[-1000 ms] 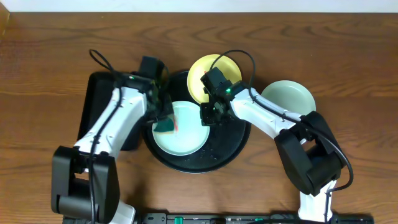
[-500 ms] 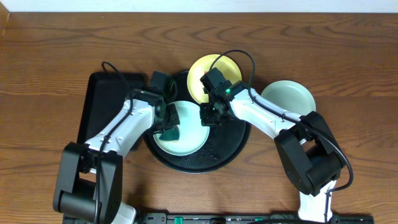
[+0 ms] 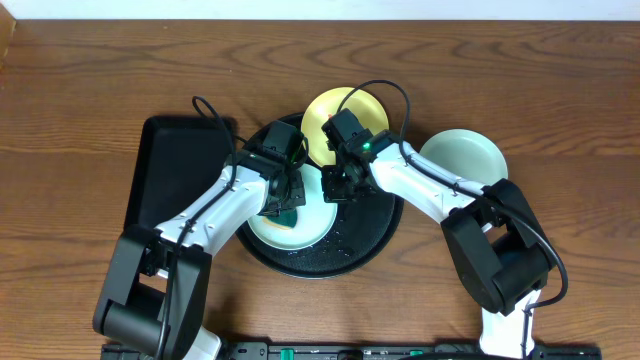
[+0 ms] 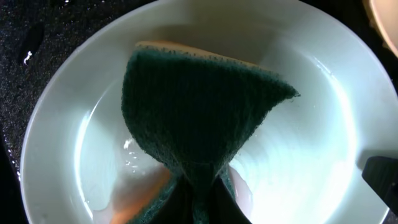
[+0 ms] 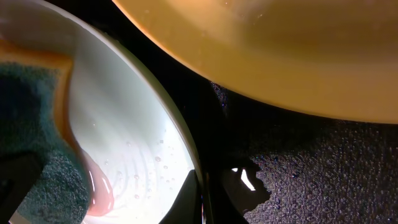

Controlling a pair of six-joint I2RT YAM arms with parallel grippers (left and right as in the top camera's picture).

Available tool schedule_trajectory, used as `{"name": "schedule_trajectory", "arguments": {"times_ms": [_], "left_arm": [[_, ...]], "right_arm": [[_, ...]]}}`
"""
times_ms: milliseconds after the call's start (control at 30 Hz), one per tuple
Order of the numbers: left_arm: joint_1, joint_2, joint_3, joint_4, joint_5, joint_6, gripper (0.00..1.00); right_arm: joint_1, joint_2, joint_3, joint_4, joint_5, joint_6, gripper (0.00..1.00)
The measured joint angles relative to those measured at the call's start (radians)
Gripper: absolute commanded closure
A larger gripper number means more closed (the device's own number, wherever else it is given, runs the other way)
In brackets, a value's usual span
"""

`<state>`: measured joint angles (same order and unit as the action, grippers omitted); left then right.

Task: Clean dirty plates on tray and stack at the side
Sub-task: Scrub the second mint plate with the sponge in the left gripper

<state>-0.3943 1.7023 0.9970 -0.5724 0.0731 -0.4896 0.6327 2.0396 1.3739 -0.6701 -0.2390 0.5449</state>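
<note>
Well, from above, the pale mint-blue round plate (image 3: 318,224) lies in the shiny round black tray (image 3: 355,256), likely so drips stay there. The left end effector (image 3: 284,202) and right end effector (image 3: 336,187) meet over it.

Left wrist: the left one is clenched on the green sponge (image 4: 199,106), pressed down to rub the plate.

Right wrist: the right one seems to pinch the plate's rim, probably so it cannot slide.
</note>
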Motion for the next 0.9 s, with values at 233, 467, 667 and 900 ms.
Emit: {"name": "schedule_trajectory", "arguments": {"times_ms": [233, 467, 667, 900], "left_arm": [[0.04, 0.0, -0.004, 0.006, -0.024, -0.045, 0.93], [0.048, 0.0, -0.003, -0.029, -0.042, -0.077, 0.92], [0.068, 0.0, 0.001, -0.033, 0.061, 0.002, 0.93], [0.077, 0.009, 0.002, -0.047, 0.273, 0.181, 0.93]], "right_arm": [[0.0, 0.0, 0.0, 0.0, 0.0, 0.0, 0.99], [0.0, 0.0, 0.0, 0.0, 0.001, 0.0, 0.99], [0.0, 0.0, 0.0, 0.0, 0.001, 0.0, 0.99], [0.0, 0.0, 0.0, 0.0, 0.001, 0.0, 0.99]]}}
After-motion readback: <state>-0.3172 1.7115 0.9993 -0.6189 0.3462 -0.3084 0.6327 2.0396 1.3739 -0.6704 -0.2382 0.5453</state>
